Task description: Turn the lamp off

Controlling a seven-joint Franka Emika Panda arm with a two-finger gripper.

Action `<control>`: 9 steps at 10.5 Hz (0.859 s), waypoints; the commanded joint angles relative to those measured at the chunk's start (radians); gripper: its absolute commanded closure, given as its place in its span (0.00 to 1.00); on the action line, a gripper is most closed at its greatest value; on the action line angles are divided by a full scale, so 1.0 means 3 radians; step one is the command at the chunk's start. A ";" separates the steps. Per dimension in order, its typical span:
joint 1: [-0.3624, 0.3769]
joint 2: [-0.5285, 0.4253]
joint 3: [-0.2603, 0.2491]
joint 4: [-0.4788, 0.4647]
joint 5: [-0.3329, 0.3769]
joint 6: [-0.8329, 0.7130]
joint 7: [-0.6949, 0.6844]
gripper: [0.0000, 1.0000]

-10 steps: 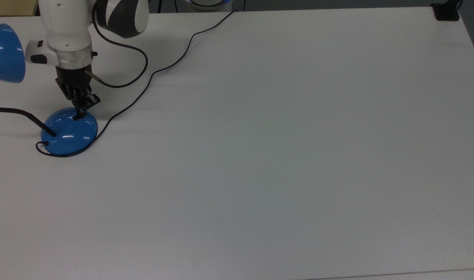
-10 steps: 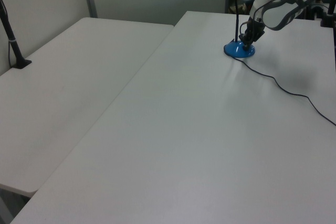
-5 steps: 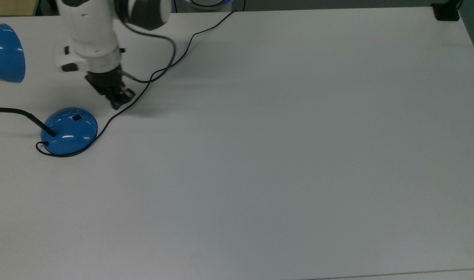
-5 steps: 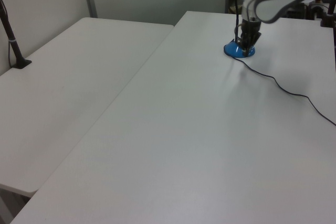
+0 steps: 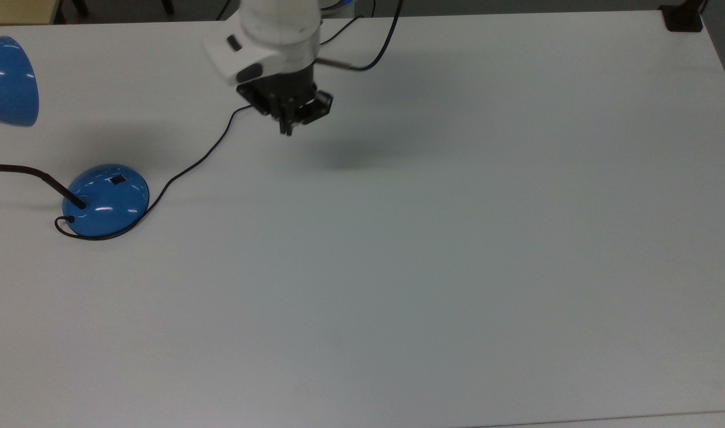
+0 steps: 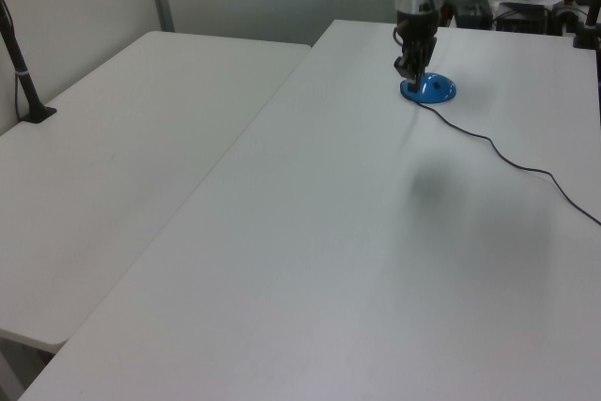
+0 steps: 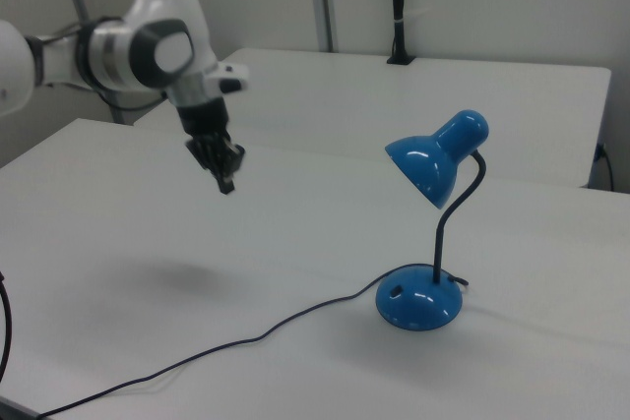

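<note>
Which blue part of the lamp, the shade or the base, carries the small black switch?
The dome-shaped base carries the black switch on its upper surface. The cone shade sits high on the black neck and has none.

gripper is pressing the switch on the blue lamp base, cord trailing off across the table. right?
Not pressing. The right view shows the gripper raised in the air, well apart from the lamp base. The top view agrees: the switch is uncovered. The cord does trail off across the table.

A white desk is carrying the blue lamp by the top view's left edge, its black cord trailing across the surface.
</note>
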 commanded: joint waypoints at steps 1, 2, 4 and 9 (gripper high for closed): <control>0.0325 -0.0284 -0.0092 0.0184 -0.0008 -0.0543 -0.0463 0.74; 0.0347 -0.0386 -0.0092 0.0184 -0.0008 -0.0640 -0.0530 0.59; 0.0347 -0.0515 -0.0097 0.0184 -0.0003 -0.0784 -0.0618 0.00; 0.0270 -0.0485 -0.0097 0.0301 -0.0003 -0.0809 -0.0613 0.00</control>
